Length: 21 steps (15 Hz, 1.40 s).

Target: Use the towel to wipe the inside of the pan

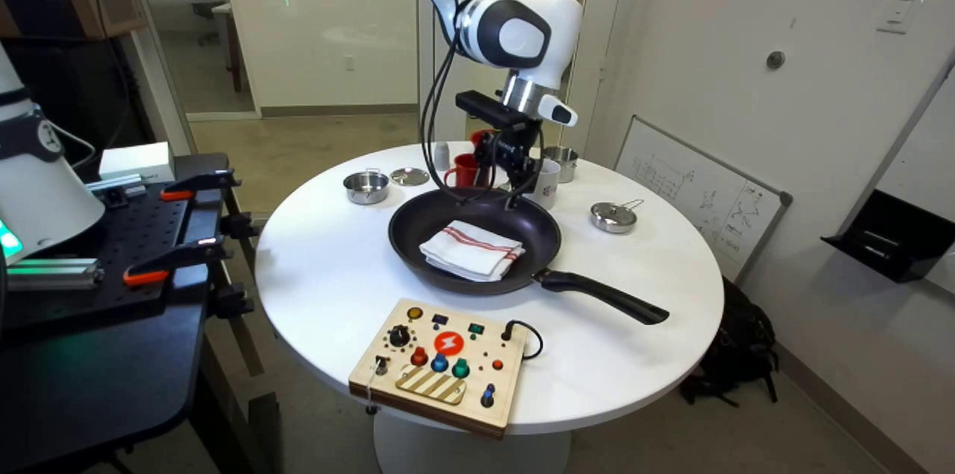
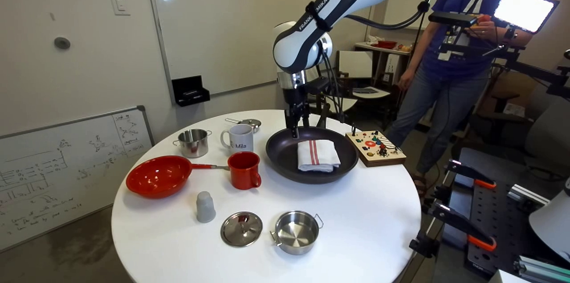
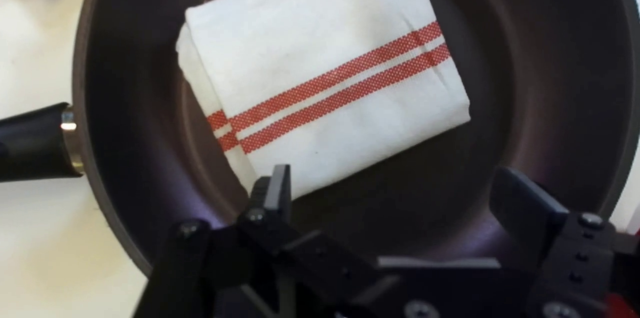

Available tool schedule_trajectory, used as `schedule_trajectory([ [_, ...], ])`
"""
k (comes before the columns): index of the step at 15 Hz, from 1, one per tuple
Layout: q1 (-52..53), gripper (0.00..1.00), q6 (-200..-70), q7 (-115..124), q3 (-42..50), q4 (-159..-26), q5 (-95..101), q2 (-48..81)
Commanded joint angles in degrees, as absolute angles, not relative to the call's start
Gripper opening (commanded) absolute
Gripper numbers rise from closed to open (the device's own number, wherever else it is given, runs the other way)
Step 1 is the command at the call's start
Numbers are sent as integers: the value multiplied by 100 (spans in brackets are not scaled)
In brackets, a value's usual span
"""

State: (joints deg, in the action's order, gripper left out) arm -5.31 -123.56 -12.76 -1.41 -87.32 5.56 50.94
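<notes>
2-striped towel (image 3: 325, 72) in pan (image 3: 555, 82); pincer (image 3: 392, 176) spread, apparently above.

Pan (image 1: 415, 224), large, round, black, sits open side up, its long straight black handle (image 1: 606, 296) pointing near right in an exterior view. Towel (image 1: 470, 256) is white with paired red stripes, folded in layers into a rough square, edges slightly offset. Lies flat inside the pan, toward the near side there, stripes up.
</notes>
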Motion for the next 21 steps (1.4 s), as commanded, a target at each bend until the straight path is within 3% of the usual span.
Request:
schedule_trajectory([
  [1,-425,100,-11681,-1166,-113,-7987,457,5558],
  [2,-448,100,-12033,-1248,-108,-8406,523,5333],
  [10,-473,100,-11609,-1450,-169,-8039,517,5522],
  [21,-1028,100,-14341,-1417,-169,-10184,270,5177],
])
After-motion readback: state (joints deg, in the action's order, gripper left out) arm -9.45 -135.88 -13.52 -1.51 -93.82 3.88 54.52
